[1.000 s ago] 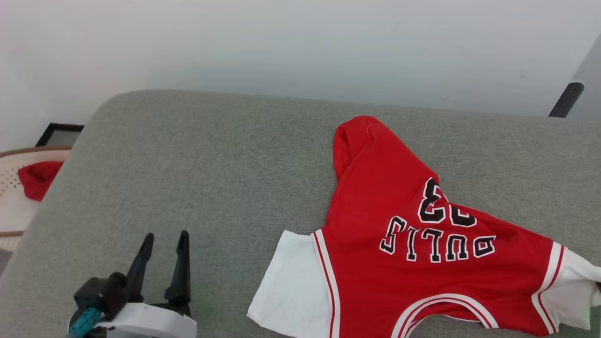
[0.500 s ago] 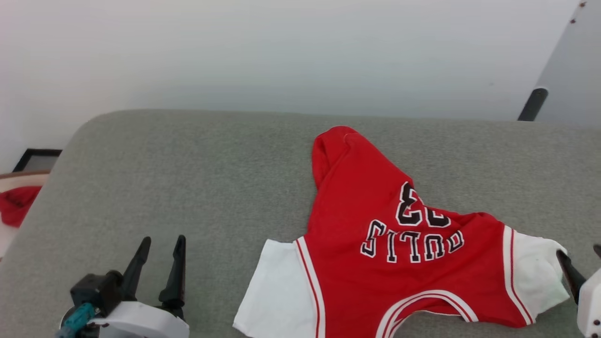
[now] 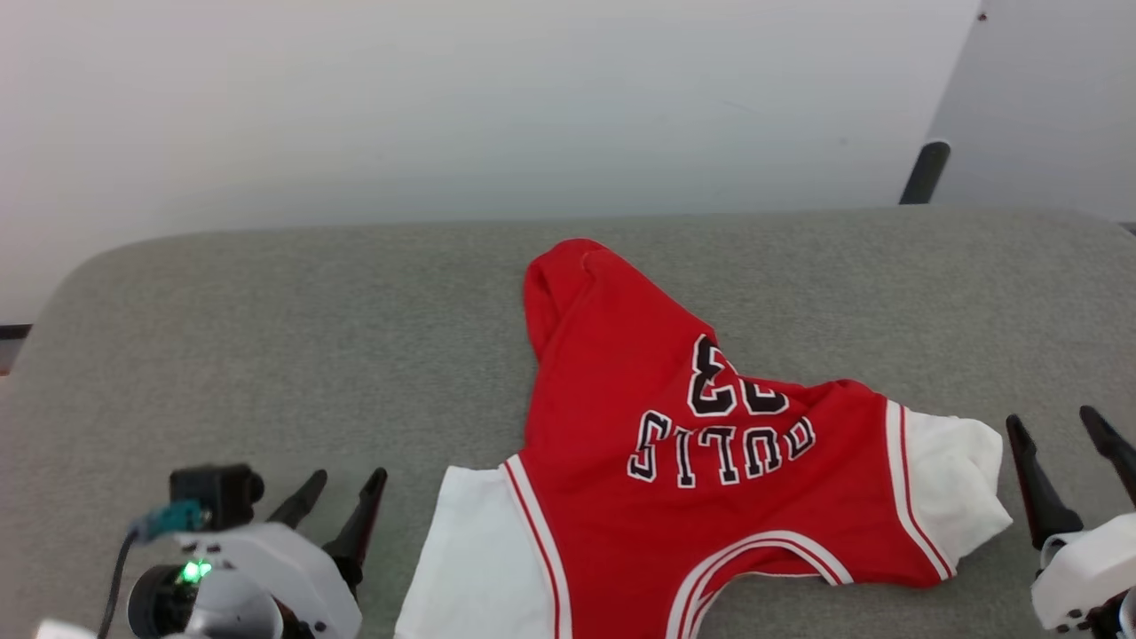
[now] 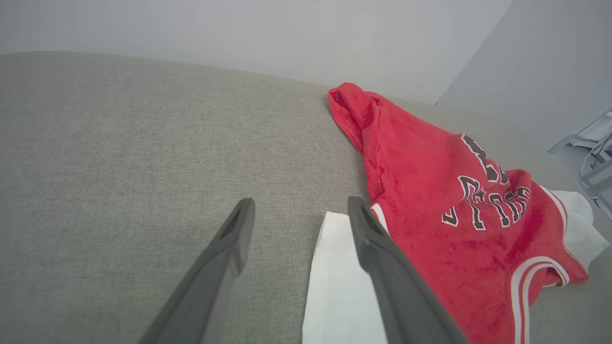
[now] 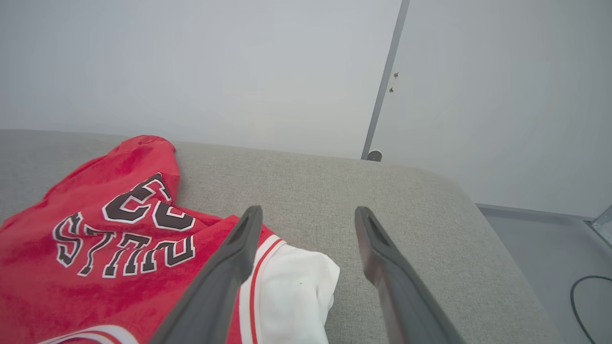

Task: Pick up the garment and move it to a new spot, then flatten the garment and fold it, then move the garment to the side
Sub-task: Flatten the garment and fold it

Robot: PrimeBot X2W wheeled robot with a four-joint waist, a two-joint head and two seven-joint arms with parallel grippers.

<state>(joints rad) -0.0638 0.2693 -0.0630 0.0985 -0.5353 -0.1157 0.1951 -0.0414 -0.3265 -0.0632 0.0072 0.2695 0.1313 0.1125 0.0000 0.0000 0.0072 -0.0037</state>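
A grey woven-fabric table [image 3: 266,337] with rounded corners spreads across the head view. Behind it stands a plain, pale white-grey wall [image 3: 444,106] in soft, even light. To the right, a thin dark vertical strip [image 5: 379,95] with two small fittings separates the wall from a flat light-grey panel [image 5: 502,95]. A short dark rounded post [image 3: 923,173] shows just past the table's far edge. Beyond the table's right end lies smooth grey floor [image 5: 535,239], with a thin black cable [image 5: 573,296] curving over it.
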